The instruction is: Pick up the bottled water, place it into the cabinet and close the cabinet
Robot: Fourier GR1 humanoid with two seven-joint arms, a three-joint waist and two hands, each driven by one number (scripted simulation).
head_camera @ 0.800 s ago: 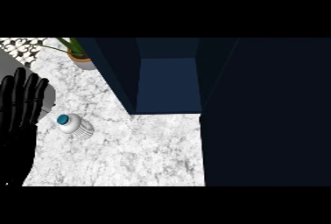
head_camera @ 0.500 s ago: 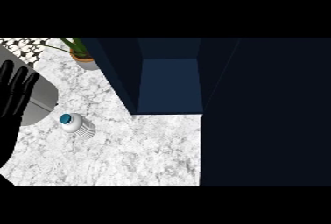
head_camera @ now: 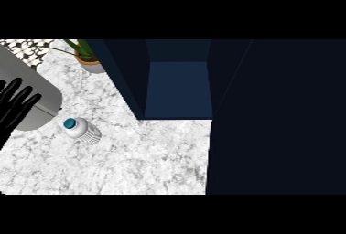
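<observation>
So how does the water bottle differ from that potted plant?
The bottled water is pale and ribbed with a blue cap; the potted plant has green leaves in a brownish pot. The bottled water stands nearer, the potted plant farther back beside the cabinet. Both rest on the marble counter.

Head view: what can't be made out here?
Right hand: shows nowhere in the head view.
Left hand: cut by the left edge; only straight fingers and some palm show.
Bottled water: seen from above; fill level and label too small to tell.
Cabinet: upper edge cuts its interior; the dark right side shows no detail.
</observation>
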